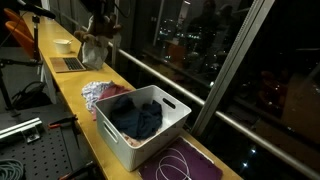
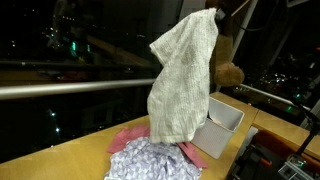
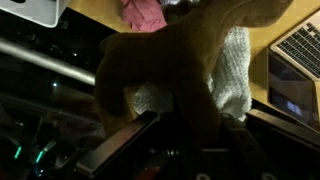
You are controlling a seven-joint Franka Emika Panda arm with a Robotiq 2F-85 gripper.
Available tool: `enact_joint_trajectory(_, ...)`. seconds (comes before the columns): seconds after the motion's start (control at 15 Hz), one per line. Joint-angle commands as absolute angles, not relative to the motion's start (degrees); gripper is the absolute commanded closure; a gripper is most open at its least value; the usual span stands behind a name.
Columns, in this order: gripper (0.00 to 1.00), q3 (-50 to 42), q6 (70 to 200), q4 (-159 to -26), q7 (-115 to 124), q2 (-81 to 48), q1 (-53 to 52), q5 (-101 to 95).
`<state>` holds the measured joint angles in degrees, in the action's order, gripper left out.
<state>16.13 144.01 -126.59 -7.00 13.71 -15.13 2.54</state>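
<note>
Wooden table [image 1: 68, 82] along night-dark window [image 1: 220, 40]. Pinched in end effector [image 2: 213, 14]: brown stuffed toy with knit towel [image 2: 185, 80], hung high over clothes pile [image 2: 150, 160] beside white bin [image 2: 222, 125]. Risk of slippage from thin corner grip; risk of snagging bin rim with long hanging hem.

- Night outside: the window [image 1: 230, 40] is black in both exterior views, dotted with small city lights and faint room reflections.
- Indoor light from above falls on the desk [image 1: 75, 85]; its wood glows yellow, and the white bin [image 1: 175, 125] is brightest, its inside shadowed.
- The hanging pale cloth [image 2: 185, 80] is well lit but slightly soft.
- The wrist view is dim and murky: a brown shape [image 3: 160, 80] close to the lens is out of focus, the laptop [image 3: 295, 60] grainy.
</note>
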Motion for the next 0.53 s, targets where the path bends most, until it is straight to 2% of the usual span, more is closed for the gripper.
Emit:
enact_joint_trajectory(0.0, 0.47, 16.66, 143.27, -123.52, -5.76, 8.63, -15.60, 0.20)
enact_joint_trajectory(0.4, 0.05, 15.45, 143.54, -124.58, -6.11, 6.48, -15.04, 0.20)
enact_joint_trajectory(0.47, 0.01, 15.14, 143.63, -125.04, -6.23, 6.50, -14.79, 0.23)
